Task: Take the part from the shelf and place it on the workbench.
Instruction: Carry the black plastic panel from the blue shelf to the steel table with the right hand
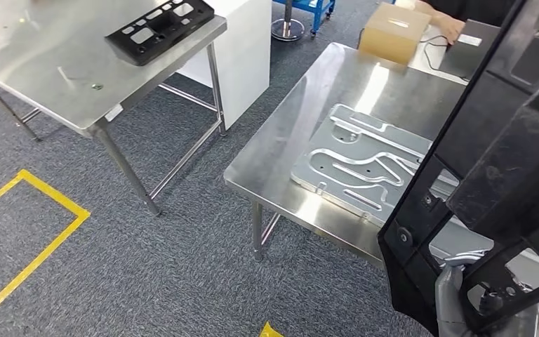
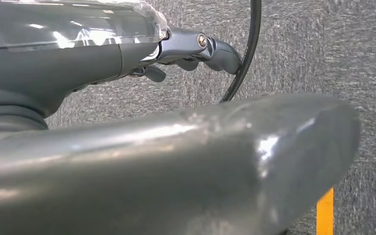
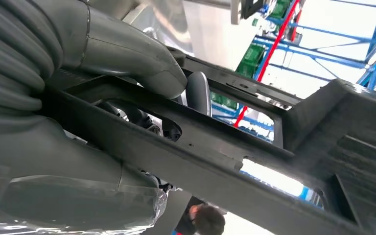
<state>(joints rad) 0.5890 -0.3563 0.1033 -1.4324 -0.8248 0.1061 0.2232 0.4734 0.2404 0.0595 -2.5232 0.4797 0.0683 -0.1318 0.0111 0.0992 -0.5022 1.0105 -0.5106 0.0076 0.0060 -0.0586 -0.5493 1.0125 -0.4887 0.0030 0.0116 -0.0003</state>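
Head view puts the black part (image 1: 491,175) high on the right, gripped in the right hand (image 1: 453,295) over the near bench (image 1: 281,147). Left hand (image 2: 196,49) hangs open, holding nothing. Carrying is underway; lowering it flat comes next, I'd say.

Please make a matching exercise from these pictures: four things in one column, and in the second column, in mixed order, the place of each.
Things:
1. black part
2. silver plate
3. cardboard box
4. second black part

Places:
A. flat on the near steel table
B. on the left steel table
C. in the right robot hand
D. at the far end of the near steel table

Pairs: 1-C, 2-A, 3-D, 4-B
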